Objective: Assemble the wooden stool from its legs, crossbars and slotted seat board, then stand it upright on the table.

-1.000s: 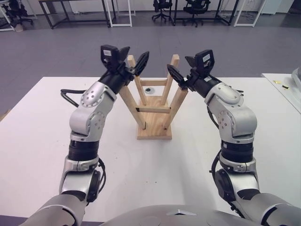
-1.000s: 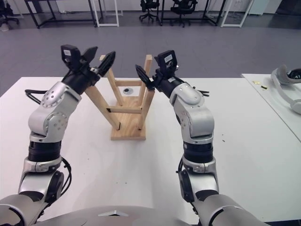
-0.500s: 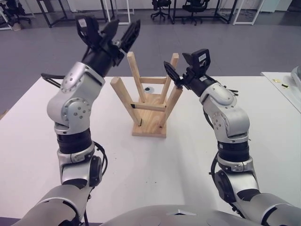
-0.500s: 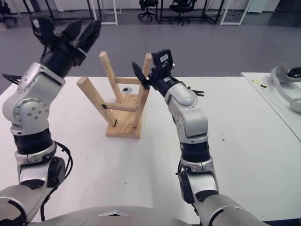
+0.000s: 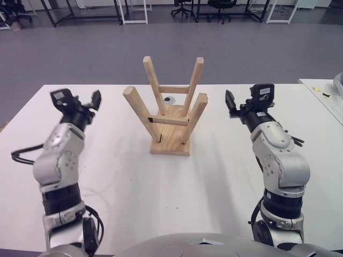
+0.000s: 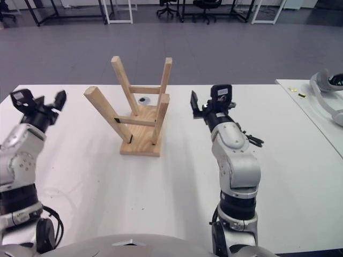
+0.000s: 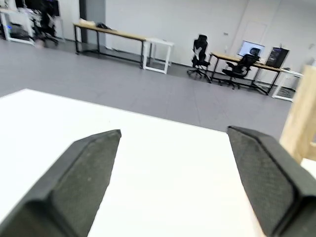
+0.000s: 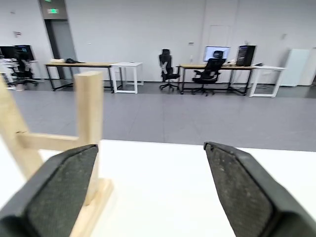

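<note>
The wooden stool (image 5: 170, 119) stands upside down at the table's middle. Its seat board (image 5: 169, 146) lies flat on the table and its legs, joined by crossbars, point up. My left gripper (image 5: 86, 105) is open, well to the left of the stool, with nothing between its fingers (image 7: 79, 182). My right gripper (image 5: 244, 104) is open too, a short way right of the nearest leg. Two stool legs show past the right gripper (image 8: 153, 192), and a bit of a leg (image 7: 301, 113) shows beside the left gripper (image 7: 170, 182).
The white table (image 5: 177, 187) has bare room in front and on both sides. A small round hole (image 5: 170, 99) sits behind the stool. A black cable (image 5: 21, 152) loops by my left arm. A second table with white gear (image 6: 328, 93) stands at the right.
Both grippers have come away from the stool's legs. The left arm rose, then swung down and out to the left; the right arm drew back to the right. The stool stays legs-up.
</note>
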